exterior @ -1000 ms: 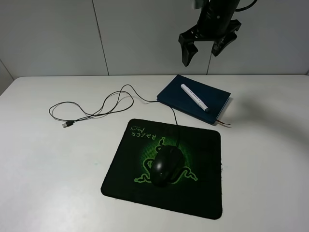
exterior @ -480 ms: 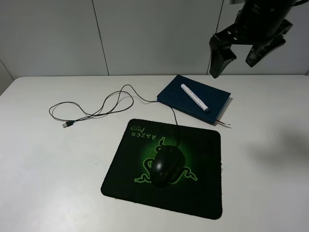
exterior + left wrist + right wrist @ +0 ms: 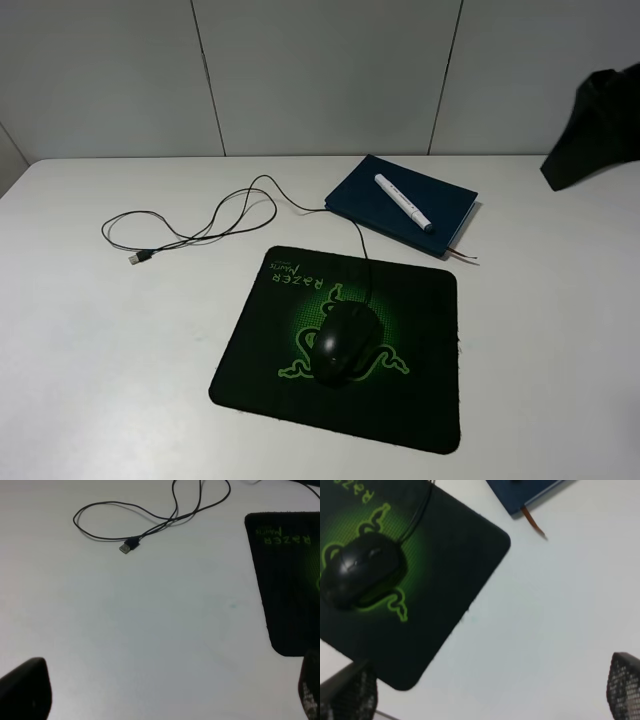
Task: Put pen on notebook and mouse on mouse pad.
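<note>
Mouse (image 3: pixel 345 343) sits on the mouse pad (image 3: pixel 420 400), right over the green logo, nose toward 12 o'clock. Mouse pad lies flat on the white table (image 3: pixel 90 360) at roughly 6 o'clock of the high view, tilted a bit. Cable (image 3: pixel 215 215) leaves the mouse at 12 o'clock, crosses the pad edge, passes just beside the near corner of the notebook (image 3: pixel 375 200) and loops off toward 9 o'clock, ending in a USB plug (image 3: pixel 138 258) lying loose on the table. Notebook is at about 1 o'clock from the pad, closed, angled, with a reddish ribbon (image 3: pixel 462 256) poking out at its corner nearest the pad. Pen (image 3: pixel 402 201) lies on the notebook cover, diagonal, fully on it.

Right gripper (image 3: pixel 490 692) is spread wide with nothing between the fingers (image 3: pixel 622 687); its wrist view looks down on mouse, pad and the ribbon corner, all well apart from it. In the high view only a dark piece of the right arm (image 3: pixel 598 125) shows at 3 o'clock, off the table things. Left gripper (image 3: pixel 167 692) is also spread wide, holding nothing, over bare table near the plug and the pad's edge. Nothing lies over pen or mouse; only the loose cable runs across the table between notebook and pad.
</note>
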Robot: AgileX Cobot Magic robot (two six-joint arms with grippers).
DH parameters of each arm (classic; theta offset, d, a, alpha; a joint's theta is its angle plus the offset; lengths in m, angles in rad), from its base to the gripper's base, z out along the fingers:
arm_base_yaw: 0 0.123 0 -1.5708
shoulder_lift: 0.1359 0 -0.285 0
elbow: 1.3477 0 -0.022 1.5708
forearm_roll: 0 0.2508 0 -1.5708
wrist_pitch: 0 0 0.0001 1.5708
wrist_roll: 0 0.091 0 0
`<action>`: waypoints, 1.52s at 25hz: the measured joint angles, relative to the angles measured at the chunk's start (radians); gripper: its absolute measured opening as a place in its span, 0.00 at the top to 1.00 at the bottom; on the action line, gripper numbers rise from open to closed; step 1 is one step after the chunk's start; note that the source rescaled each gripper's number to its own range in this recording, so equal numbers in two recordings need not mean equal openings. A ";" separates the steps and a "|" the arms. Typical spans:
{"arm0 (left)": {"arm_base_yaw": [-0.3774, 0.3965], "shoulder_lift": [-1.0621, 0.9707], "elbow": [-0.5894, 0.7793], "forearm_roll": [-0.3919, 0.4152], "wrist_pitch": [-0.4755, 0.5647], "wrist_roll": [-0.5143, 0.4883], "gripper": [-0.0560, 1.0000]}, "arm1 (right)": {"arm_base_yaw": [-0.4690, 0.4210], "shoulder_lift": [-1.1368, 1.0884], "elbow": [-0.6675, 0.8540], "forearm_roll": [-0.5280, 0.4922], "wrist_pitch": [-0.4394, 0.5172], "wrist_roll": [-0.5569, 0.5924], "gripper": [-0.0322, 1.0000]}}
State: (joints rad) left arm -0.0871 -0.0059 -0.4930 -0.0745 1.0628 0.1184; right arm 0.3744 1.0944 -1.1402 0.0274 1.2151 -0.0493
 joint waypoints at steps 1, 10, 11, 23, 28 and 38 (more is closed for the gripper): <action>0.000 0.000 0.000 0.000 0.000 0.000 0.03 | 0.000 -0.043 0.027 0.000 0.000 0.000 0.00; 0.000 0.000 0.000 0.000 0.000 0.000 0.03 | 0.001 -0.417 0.254 0.000 0.002 0.049 0.00; 0.000 0.000 0.000 0.000 0.000 0.000 0.03 | 0.001 -0.460 0.278 0.000 0.003 0.049 0.00; 0.000 0.000 0.000 0.000 0.000 0.000 0.03 | -0.254 -0.884 0.496 -0.005 -0.077 0.049 0.00; 0.000 0.000 0.000 0.000 0.000 0.000 0.04 | -0.332 -1.017 0.615 -0.007 -0.150 0.049 0.00; 0.000 0.000 0.000 0.000 0.000 0.000 0.04 | -0.384 -1.101 0.648 -0.016 -0.187 0.070 0.00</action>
State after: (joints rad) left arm -0.0871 -0.0059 -0.4930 -0.0745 1.0628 0.1184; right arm -0.0101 -0.0063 -0.4922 0.0117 1.0280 0.0212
